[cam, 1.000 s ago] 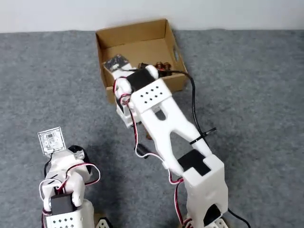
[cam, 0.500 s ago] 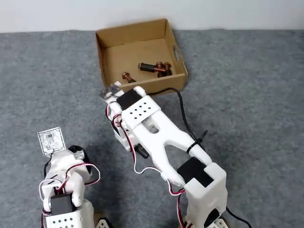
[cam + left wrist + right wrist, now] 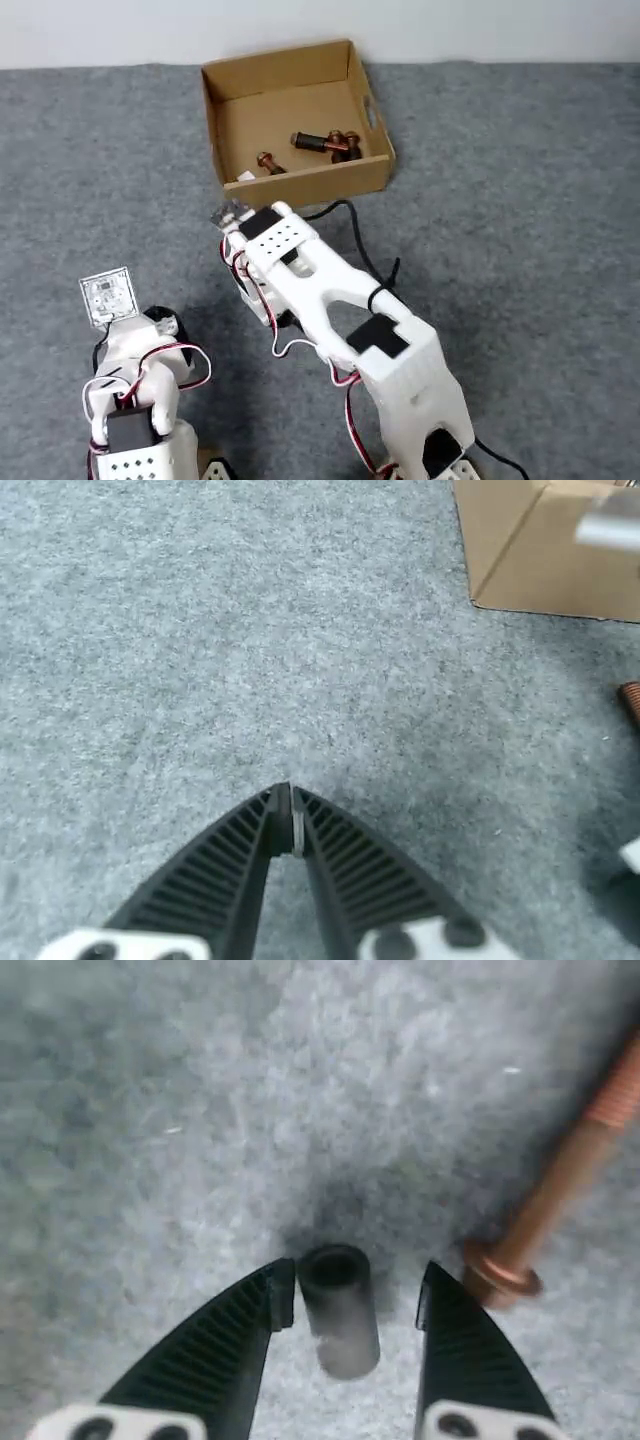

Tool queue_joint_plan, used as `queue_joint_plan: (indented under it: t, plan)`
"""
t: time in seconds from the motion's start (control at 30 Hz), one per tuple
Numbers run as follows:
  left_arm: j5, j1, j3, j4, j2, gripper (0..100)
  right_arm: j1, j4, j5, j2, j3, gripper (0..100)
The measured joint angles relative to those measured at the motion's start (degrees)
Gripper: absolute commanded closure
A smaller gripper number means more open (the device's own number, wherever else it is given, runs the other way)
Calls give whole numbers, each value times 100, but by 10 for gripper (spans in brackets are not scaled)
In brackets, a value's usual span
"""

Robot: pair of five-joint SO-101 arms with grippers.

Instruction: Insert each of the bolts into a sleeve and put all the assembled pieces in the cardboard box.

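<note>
**Item 1. Left hand** (image 3: 290,805): closed, fingertips pressed together with nothing between them. It is parked over bare desk (image 3: 520,250) toward the near left corner, well apart from the work. You would not pick this arm for the coming move.

**Item 2. Sleeve** (image 3: 338,1305): black and short, lying on its side on the desk with its open bore in view of the wrist camera. It sits a little in from the middle of the desk, on the near side of the cardboard box.

**Item 3. Right hand** (image 3: 356,1285): open, with one finger on either side of the sleeve. The sleeve lies squarely in the gap, and neither finger looks to be pressing it yet. This is the relation your next move turns on: the sleeve's long axis lies flat, across the closing line, so a straight squeeze should catch its wall (judgement only).

**Item 4. Bolt** (image 3: 560,1190): copper-coloured and lying flat on the desk outside the gap. Its flanged head is just beside one finger and its shank runs away from the hand. Watch that finger, as closing or shifting could nudge the head.

**Item 5. Cardboard box** (image 3: 300,185): toward the far edge of the desk, about midway along, just beyond the right arm's wrist. Assembled pieces (image 3: 325,143) lie by its right wall, and another piece (image 3: 268,160) lies against its near wall.

**Status:** one bolt and one sleeve are unjoined, so the task looks late but unfinished.
</note>
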Motion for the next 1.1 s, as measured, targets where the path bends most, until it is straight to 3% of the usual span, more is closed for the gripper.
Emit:
queue_joint_plan:
  t: [0.07,0.33,0.6,0.9,1.1]
  plan:
    - [0,0,0,0,0,996,44,0,0,105,-97,996]
    - [0,0,0,0,0,996,97,0,9,79,-79,991]
    - [0,0,0,0,0,996,149,484,-264,-1310,26,991]
    - [0,0,0,0,0,995,1231,1415,-1389,-3473,26,991]
    - [0,0,0,0,0,995,2268,1574,-1565,-4738,53,991]
